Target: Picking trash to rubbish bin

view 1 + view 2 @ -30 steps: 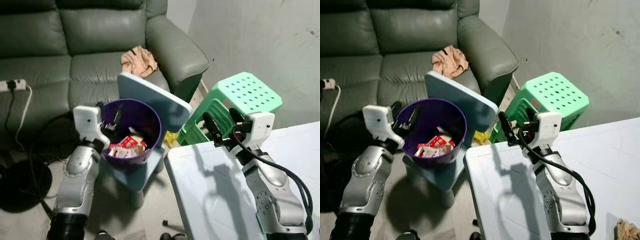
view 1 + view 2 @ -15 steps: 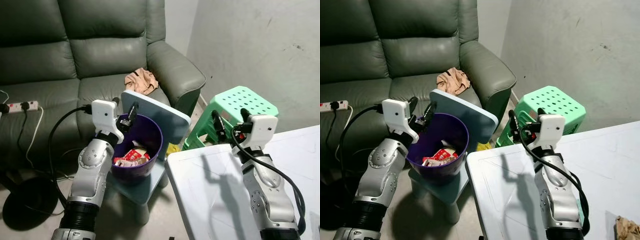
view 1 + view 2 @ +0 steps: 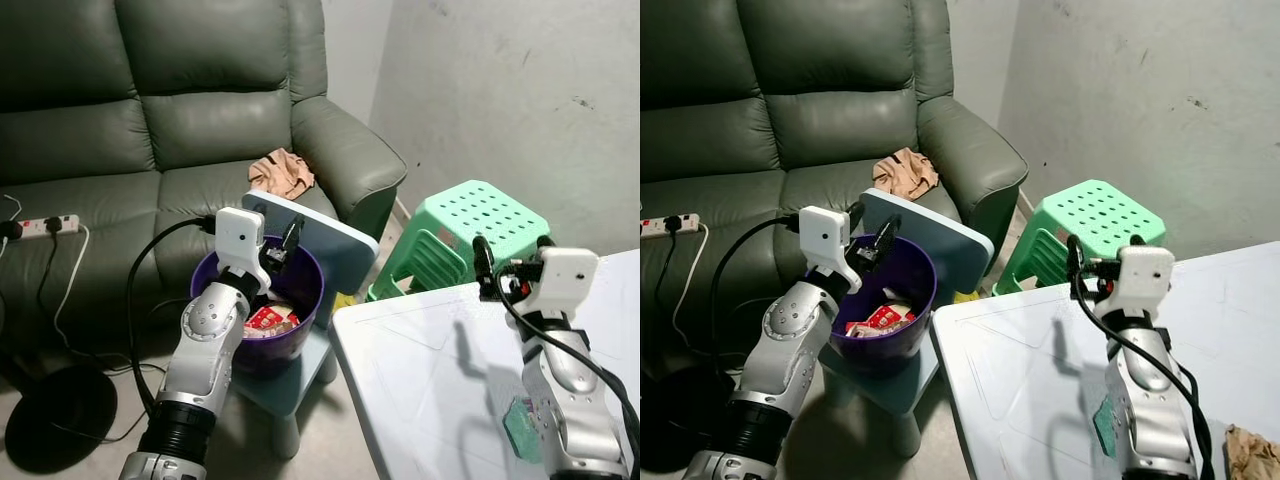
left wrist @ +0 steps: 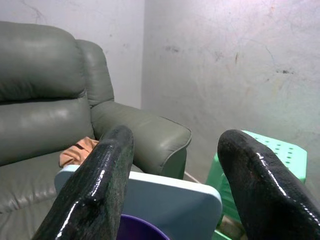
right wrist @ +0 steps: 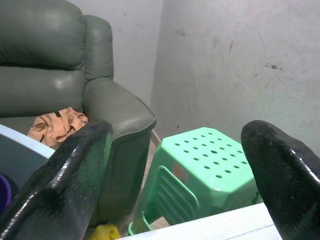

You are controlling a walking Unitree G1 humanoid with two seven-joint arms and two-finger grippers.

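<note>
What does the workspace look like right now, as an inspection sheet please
Surface: white table, a green item and brown trash near the robot.
Job's things: purple bin on a blue stool, wrappers inside; crumpled brown trash at the table's corner.
Clutter: tan cloth on the sofa; yellow scrap on the floor.
Grippers: left gripper open over the bin; right gripper open above the table.
Cables: power strip with cords on the sofa.
Surroundings: green stools, grey wall.

Head cameras look down from above; both wrist cameras face the green stool (image 5: 210,165) and sofa (image 4: 45,110).
</note>
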